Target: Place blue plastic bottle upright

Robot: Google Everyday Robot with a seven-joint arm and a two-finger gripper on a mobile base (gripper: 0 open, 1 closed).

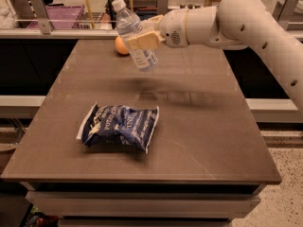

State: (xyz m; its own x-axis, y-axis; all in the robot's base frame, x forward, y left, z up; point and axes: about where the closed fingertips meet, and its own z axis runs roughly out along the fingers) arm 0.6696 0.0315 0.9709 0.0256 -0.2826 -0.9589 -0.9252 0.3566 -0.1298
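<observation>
While the arm reaches in from the right, the gripper [142, 40] grasps the blue plastic bottle [128, 23] round its middle, holding it aloft over the table's [213, 126] far end, tilted, cap up-left. A chip bag [118, 124] lies nearer.

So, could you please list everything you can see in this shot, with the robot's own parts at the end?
blue plastic bottle: one, clear with white cap and pale label, held tilted in the air above the table's far part
chip bag: one, dark blue, lying on the table's near left part
round object: one, orange, on the table's far edge, partly behind the bottle
table: one, brown, centre of view
crate: one, purple, behind the table, upper left
arm: one, white, reaching in from the right
claw: one, tan, shut on the bottle's middle
</observation>
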